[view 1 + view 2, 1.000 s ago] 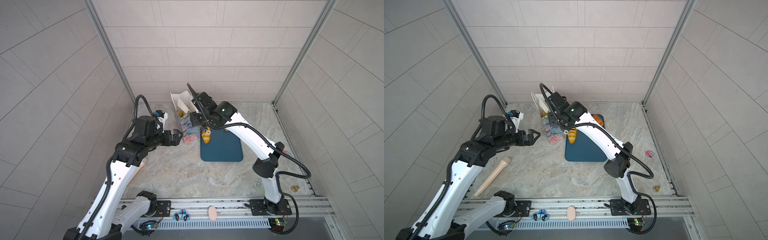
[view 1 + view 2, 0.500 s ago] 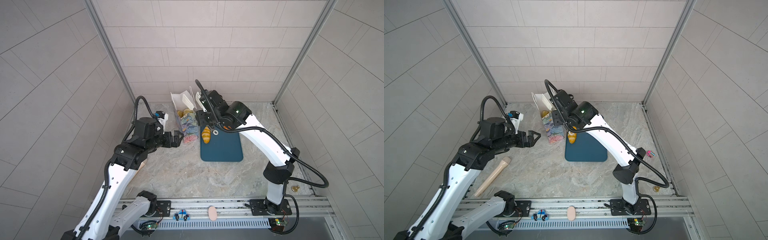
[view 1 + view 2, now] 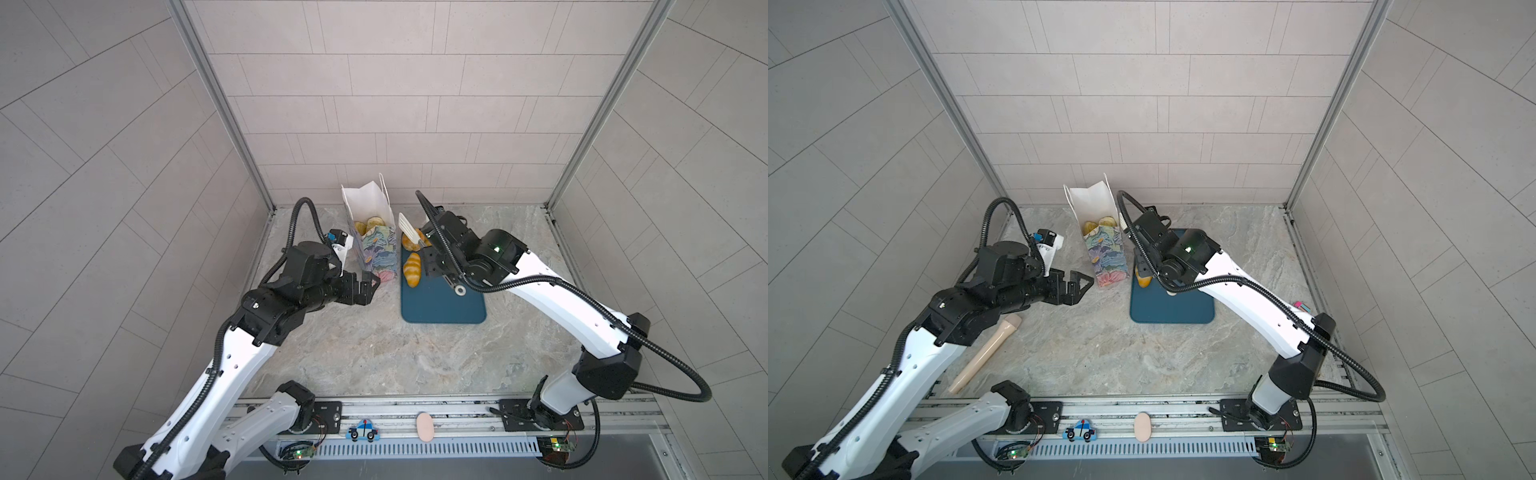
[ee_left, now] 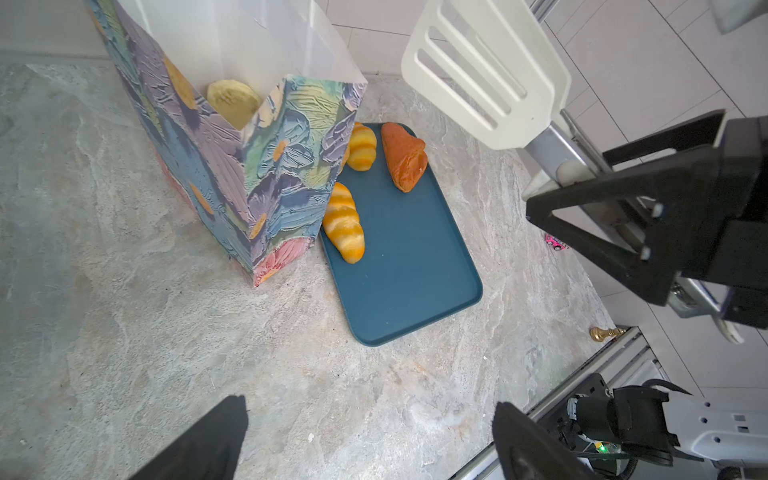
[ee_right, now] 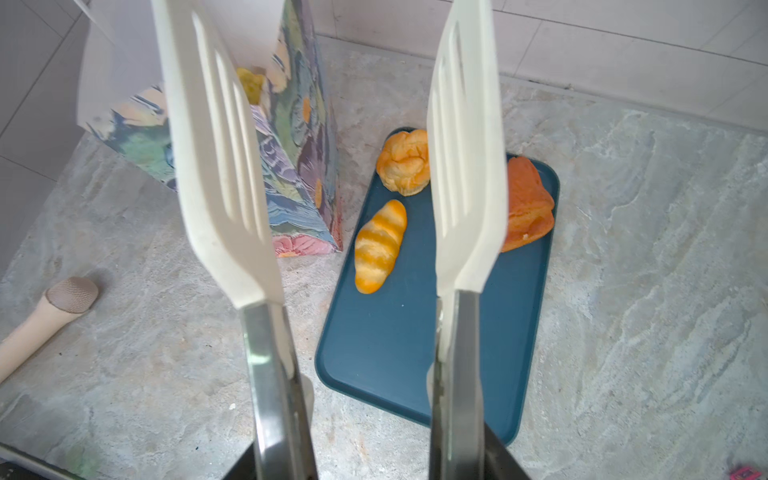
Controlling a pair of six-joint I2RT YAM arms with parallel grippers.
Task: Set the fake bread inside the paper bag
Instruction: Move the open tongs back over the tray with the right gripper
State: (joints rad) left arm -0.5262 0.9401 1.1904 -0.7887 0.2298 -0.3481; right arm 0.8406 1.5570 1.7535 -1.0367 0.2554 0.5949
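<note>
The paper bag [image 3: 374, 245] [image 3: 1104, 257] stands open at the back of the table, with several pieces of fake bread [image 3: 372, 224] [image 4: 232, 102] inside. Beside it on a blue tray [image 3: 440, 307] [image 5: 395, 353] lie a striped roll [image 3: 412, 270] [image 5: 379, 247], a round roll [image 5: 404, 162] and a darker orange piece [image 5: 528, 203] [image 4: 404, 156]. My right gripper [image 3: 432, 266] [image 5: 374, 457] is open, holding white slotted tongs [image 3: 408, 227] [image 5: 220, 166]. The tongs hang spread and empty above the tray's far end. My left gripper [image 3: 372, 286] [image 4: 370, 411] is open and empty, just in front of the bag.
A beige wooden pestle [image 3: 988, 353] [image 5: 45, 316] lies on the table at the left. A small gold piece [image 4: 604, 332] and a pink toy [image 3: 1302, 306] sit by the right edge. A toy car [image 3: 362, 430] rests on the front rail. Tiled walls close in three sides.
My right arm has pulled the tongs back from over the bag's mouth toward the tray on the right. The left arm has barely moved.
</note>
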